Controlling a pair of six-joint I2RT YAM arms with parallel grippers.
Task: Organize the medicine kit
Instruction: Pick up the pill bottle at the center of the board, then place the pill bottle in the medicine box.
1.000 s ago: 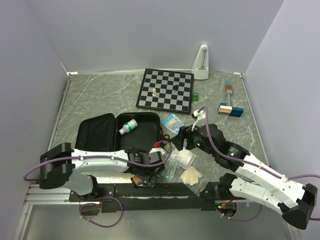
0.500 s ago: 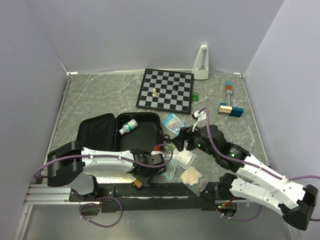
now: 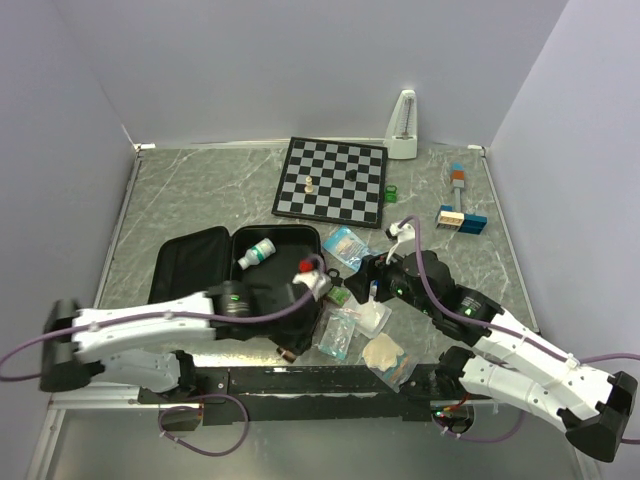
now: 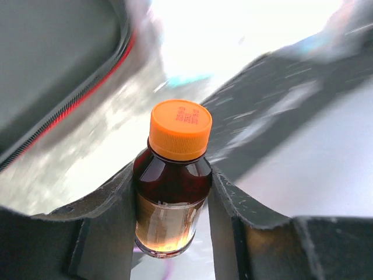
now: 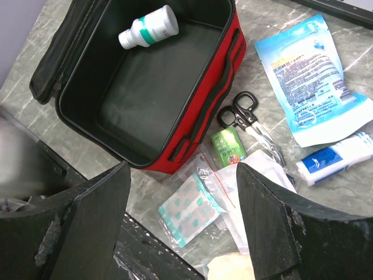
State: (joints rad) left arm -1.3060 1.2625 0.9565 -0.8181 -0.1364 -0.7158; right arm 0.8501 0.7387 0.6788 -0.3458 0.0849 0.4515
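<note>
The medicine kit point(image 3: 262, 278), a red zip case with black lining, lies open on the grey marbled table point(image 3: 180, 190), left of centre and nearer the arms than the chessboard point(image 3: 335, 180). Its lid is folded flat out to the left. A white bottle point(image 5: 148, 26) with a green band lies on its side in the far corner of the main compartment (the only item inside that can be seen).

The left gripper point(image 4: 172, 192) has its fingers pressed against both sides of a small amber bottle point(image 4: 173, 175) with an orange cap, the cap standing clear above the fingertips. Everything behind the bottle is blurred in the wrist view, apart from a strip of the kit's red zip edge at upper left. The bottle is off the table.

The right gripper point(image 5: 183, 169) hangs with its jaws wide apart and nothing between them. It is above the loose supplies just beside the kit's right wall. Those supplies include black-handled scissors point(image 5: 245, 116) and a small green sachet point(image 5: 228, 144) touching the scissors' handles. With them are a clear bag of plasters point(image 5: 191, 207) and a blue-and-white pouch point(image 5: 312, 79) farther right. A white-and-blue tube point(image 5: 332, 158) lies just below the pouch.

One pale piece point(image 3: 310, 185) stands on the chessboard. A white metronome point(image 3: 403, 125) sits against the back wall, with coloured blocks point(image 3: 460, 215) off to the right.
</note>
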